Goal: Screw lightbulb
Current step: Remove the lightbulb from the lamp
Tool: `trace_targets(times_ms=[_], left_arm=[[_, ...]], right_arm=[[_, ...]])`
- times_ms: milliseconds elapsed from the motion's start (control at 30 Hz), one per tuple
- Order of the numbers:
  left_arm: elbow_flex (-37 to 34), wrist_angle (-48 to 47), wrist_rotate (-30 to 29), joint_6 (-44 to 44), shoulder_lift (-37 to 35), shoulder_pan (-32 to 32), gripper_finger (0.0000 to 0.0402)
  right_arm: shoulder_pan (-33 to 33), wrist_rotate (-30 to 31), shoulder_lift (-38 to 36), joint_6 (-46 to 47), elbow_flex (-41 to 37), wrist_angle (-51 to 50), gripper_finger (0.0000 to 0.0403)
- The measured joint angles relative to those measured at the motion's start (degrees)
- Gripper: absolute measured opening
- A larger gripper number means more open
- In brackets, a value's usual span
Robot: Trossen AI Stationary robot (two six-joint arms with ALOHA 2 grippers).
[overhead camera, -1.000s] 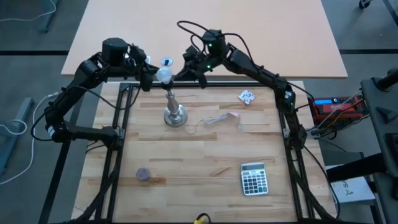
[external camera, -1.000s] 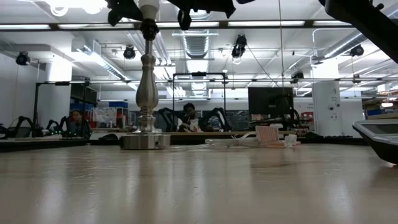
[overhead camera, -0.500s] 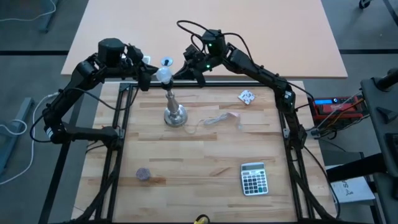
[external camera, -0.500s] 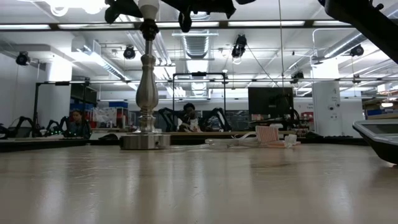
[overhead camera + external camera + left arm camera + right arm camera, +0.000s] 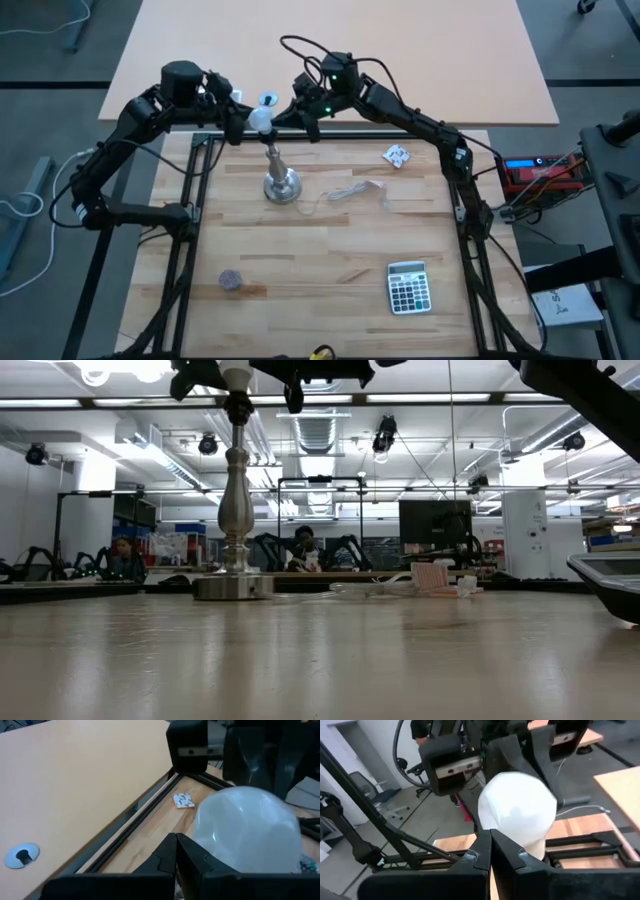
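Note:
The white frosted lightbulb point(image 5: 262, 120) sits on top of the silver stand point(image 5: 279, 185), whose round base rests on the table's far left part. In the low view the lightbulb point(image 5: 238, 370) shows at the top edge, above the stand's stem point(image 5: 235, 490). My left gripper point(image 5: 245, 121) is shut at the bulb's left side. My right gripper point(image 5: 287, 117) is shut at its right side. Each wrist view looks past shut fingers onto the globe point(image 5: 247, 830) point(image 5: 517, 812). My left gripper's shut fingertips point(image 5: 175, 852) lie against the globe's left side point(image 5: 210, 845), coming from the table's left and slanting a little down; whether they touch it, I cannot tell. My right gripper's shut fingertips point(image 5: 487, 847) lie against the globe's lower right side point(image 5: 520, 845), coming nearly level from the table's right. The bulb stands upright on the stand.
A white cable point(image 5: 350, 192) lies right of the stand's base. A small flat patterned white square lies at the far right, a calculator point(image 5: 408, 287) near the front right, a small dark disc point(image 5: 231, 281) near the front left. A black frame point(image 5: 190, 215) rims the table.
My right gripper has swung a little toward the table's left, closer round the bulb, with its wrist turning. The bulb and the stand stay where they were.

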Motion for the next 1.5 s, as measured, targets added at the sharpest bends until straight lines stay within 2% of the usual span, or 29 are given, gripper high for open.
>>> trace_targets(times_ms=[333,567,800,1100,1167,1367,1500], left_arm=[[0.0,0.0,0.6,-1.0,-2.6,0.0,0.0],[0.0,-0.1,6.2,-1.7,-3.2,0.0,0.0],[0.0,0.0,6.4,-1.8,-3.2,0.0,0.0],[0.0,-0.1,6.4,-1.8,-3.4,0.0,0.0],[0.0,-0.4,5.6,-1.7,-3.5,0.0,0.0],[0.0,-0.3,-3.4,0.5,-3.5,0.0,0.0],[0.0,0.3,-4.2,2.0,-2.3,0.0,0.0]], right_arm=[[-0.3,2.8,0.0,0.2,0.0,0.1,0.0],[-0.6,4.7,0.0,0.2,0.0,-0.1,0.0],[-1.0,9.0,0.0,-0.6,0.0,-0.2,0.0],[-2.0,9.4,-0.2,-0.5,0.0,-0.3,0.0],[-2.2,9.1,-0.2,-0.3,0.1,-1.2,0.0],[-3.0,9.0,-2.0,-0.8,0.2,-2.5,0.0],[-3.2,7.2,-3.6,-2.7,0.2,-2.9,0.0]])
